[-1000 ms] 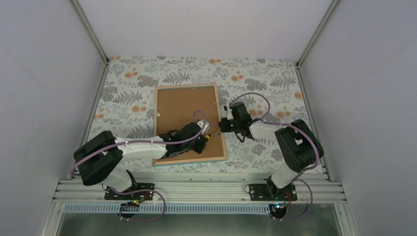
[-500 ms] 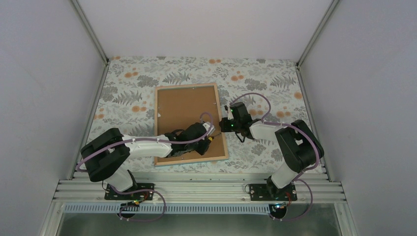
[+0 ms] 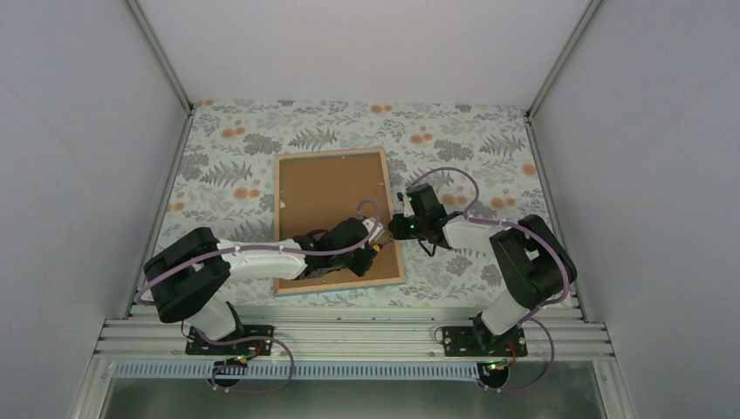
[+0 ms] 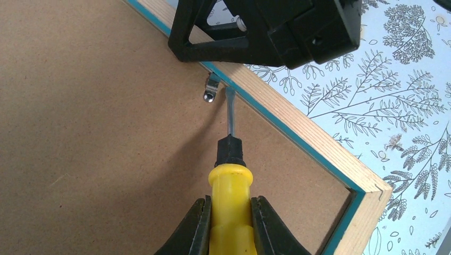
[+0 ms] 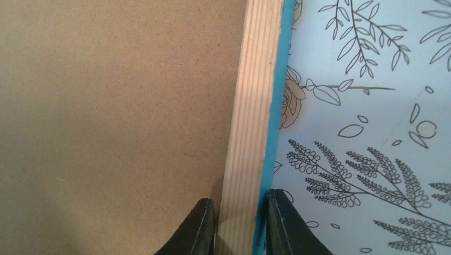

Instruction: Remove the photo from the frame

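Observation:
The frame [image 3: 332,154] lies face down, its brown backing board [image 3: 327,196] up, so the photo is hidden beneath. My left gripper [image 4: 230,204] is shut on a yellow-handled screwdriver [image 4: 230,186]. The screwdriver's blade tip sits beside a small metal clip [image 4: 211,87] on the frame's right rail [image 4: 298,125]. My right gripper [image 5: 240,204] stands slightly open astride that wooden rail [image 5: 255,79]. Its outer finger touches the turquoise edge, and a sliver of gap shows at its inner finger. In the top view the two grippers [image 3: 371,247] [image 3: 400,225] nearly meet at the rail.
The frame rests on a floral-patterned tablecloth [image 3: 471,144] between grey side walls. An aluminium rail [image 3: 349,336] carrying both arm bases runs along the near edge. The right gripper's black body [image 4: 276,26] hangs just beyond the clip in the left wrist view.
My left gripper has moved the screwdriver slightly rightward at the frame's right rail. The right arm has barely shifted.

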